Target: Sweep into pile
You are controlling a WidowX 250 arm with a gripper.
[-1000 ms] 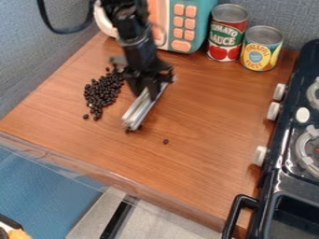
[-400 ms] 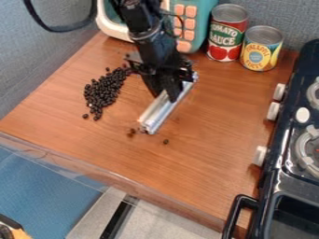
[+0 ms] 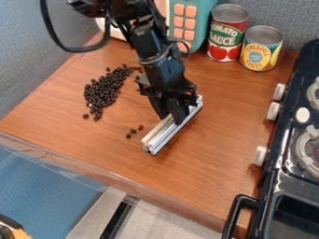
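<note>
Silver metal, long and narrow, the bar (image 3: 163, 135) slants across the counter (image 3: 205, 179) near its middle, one end towards the front left and the other towards the back right. The gripper (image 3: 174, 118) comes down over it from the upper left and is closed on the bar near its back right end. Whether the bar's underside touches the wood, I cannot tell.

The beans (image 3: 103, 92) lie to the left of the bar, well apart from it, in a dark, uneven heap. The heap is thickest in its middle and thins towards the front, and from its back end a loose string of beans runs right, towards the arm. One bean (image 3: 85, 115) sits by itself just off the heap's front left side. A short row of three loose beans (image 3: 133, 131) lies between the heap and the bar, near the bar's front end.

At the back stand a teal toy microwave (image 3: 205, 13), its buttons (image 3: 189, 22) pink, a red can (image 3: 228, 31) and, just beside that, a shorter yellow can (image 3: 261, 48), both upright. Along the right side is the black stove (image 3: 285, 135), with pale knobs (image 3: 273, 111) facing the counter, and nearer the front a black handle (image 3: 235, 207)
</note>
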